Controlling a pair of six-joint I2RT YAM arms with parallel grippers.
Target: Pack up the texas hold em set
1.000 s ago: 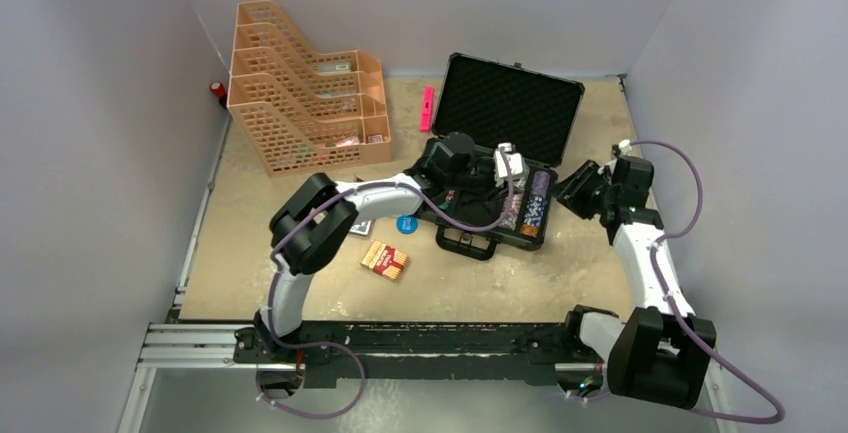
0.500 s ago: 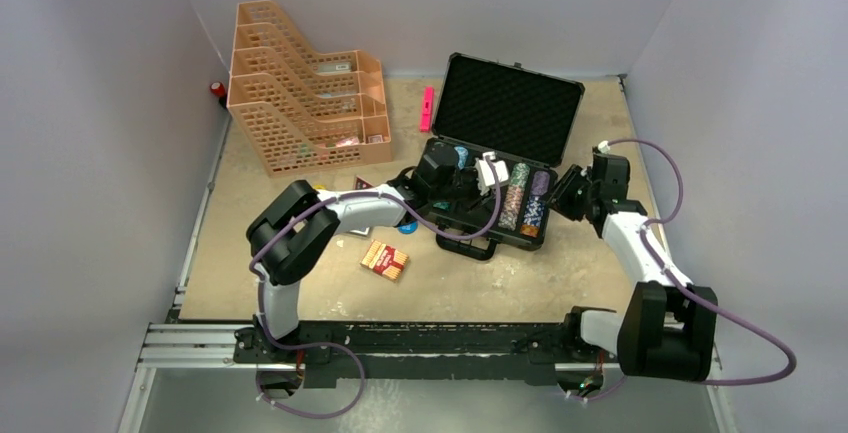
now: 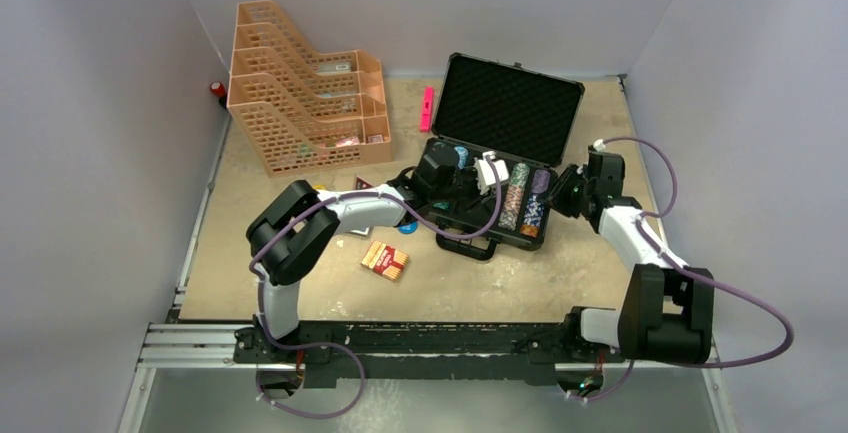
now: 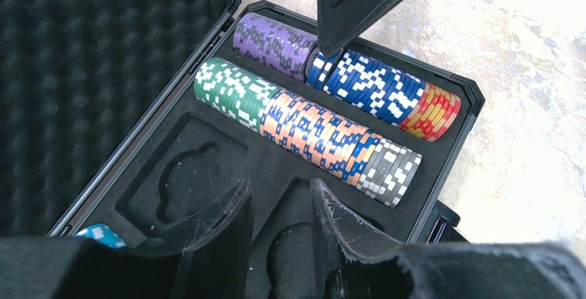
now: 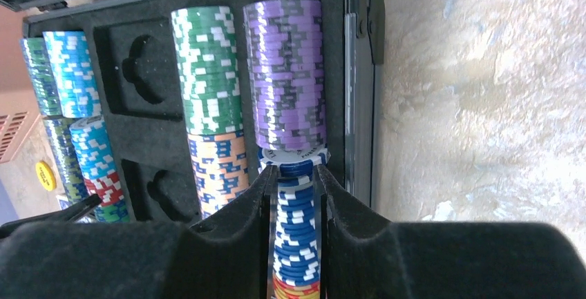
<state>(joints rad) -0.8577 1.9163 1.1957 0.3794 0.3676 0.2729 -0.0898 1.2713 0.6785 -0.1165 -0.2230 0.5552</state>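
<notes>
Right end effector (image 5: 296, 175) is clamped on blue chips (image 5: 296, 233) in the row along the side wall of the open case (image 5: 359, 71), touching the purple chips (image 5: 287, 71). Left end effector (image 4: 280, 190) is slightly apart and holds nothing, over the empty card slots (image 4: 186, 181). The case sits mid worktop (image 3: 450, 288).

Blue chip row (image 5: 296, 244): in the rightmost slot of the case (image 5: 356, 71); the right gripper (image 5: 296, 175) jaws covered its sides, and the frame cut it off below.
Light-blue chips (image 4: 102, 233): in the case, mostly hidden behind the left gripper (image 4: 280, 195).
Blue disc (image 3: 408, 225): left of the case, lay half under the left arm (image 3: 350, 203).
</notes>
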